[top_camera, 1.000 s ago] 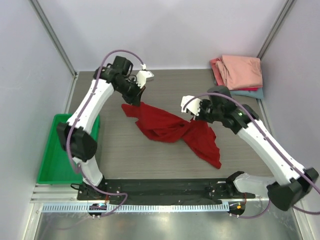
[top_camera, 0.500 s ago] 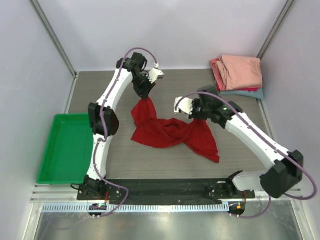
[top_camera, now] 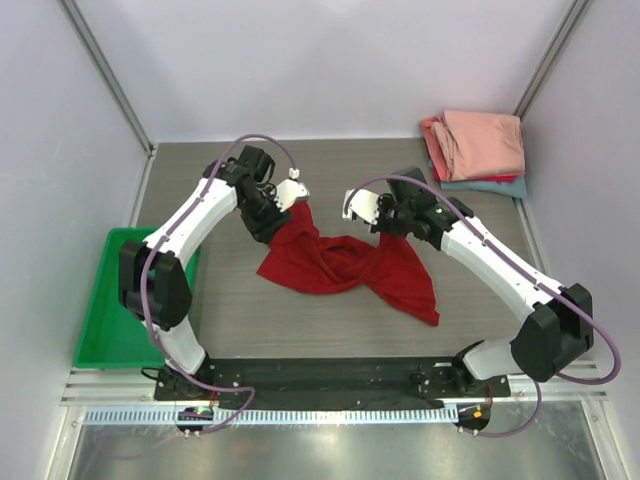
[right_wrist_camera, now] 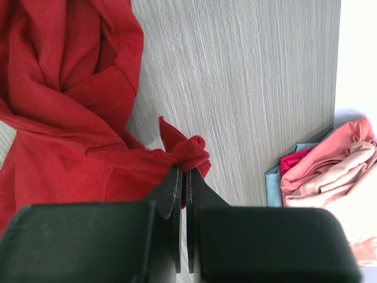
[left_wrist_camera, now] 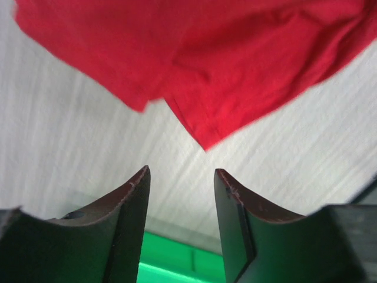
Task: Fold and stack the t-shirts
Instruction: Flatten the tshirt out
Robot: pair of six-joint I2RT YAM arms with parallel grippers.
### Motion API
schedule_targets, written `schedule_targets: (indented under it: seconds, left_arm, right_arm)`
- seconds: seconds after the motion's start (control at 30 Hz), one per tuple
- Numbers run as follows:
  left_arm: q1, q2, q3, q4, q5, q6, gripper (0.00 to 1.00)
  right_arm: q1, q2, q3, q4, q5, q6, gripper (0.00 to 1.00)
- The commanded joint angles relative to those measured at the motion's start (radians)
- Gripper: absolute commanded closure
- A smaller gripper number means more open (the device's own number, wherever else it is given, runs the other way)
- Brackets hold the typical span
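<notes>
The crumpled deep red t-shirt (top_camera: 340, 265) sprawls across the bench (top_camera: 225, 305), soft and limp, right jaws clenched on a bunched edge, left jaws parted and empty; I'd grab a hem corner.

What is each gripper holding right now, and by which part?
The right gripper pinches a bunched edge of the deep red t-shirt; the left gripper is open, holding nothing.
</notes>
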State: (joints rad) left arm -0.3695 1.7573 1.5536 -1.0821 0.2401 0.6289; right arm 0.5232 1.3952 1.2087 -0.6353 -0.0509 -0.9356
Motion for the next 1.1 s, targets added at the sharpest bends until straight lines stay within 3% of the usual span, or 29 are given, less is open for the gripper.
schedule_targets:
  seconds: [0.0,0.47,1.07]
  left_arm:
    - [0.006,0.054,-0.006,0.103,-0.008,0.005,0.5]
    - [0.006,0.315,0.171,0.111,-0.041,-0.028,0.51]
    - [0.007,0.329,0.131,0.113,-0.061,-0.009,0.57]
  right_arm:
    - [-0.002,-0.036,0.005,0.031,-0.02,0.034,0.99]
    - [-0.002,-0.018,0.032,0.028,-0.017,0.055,0.99]
    - [-0.002,-0.005,0.022,0.039,-0.021,0.054,0.99]
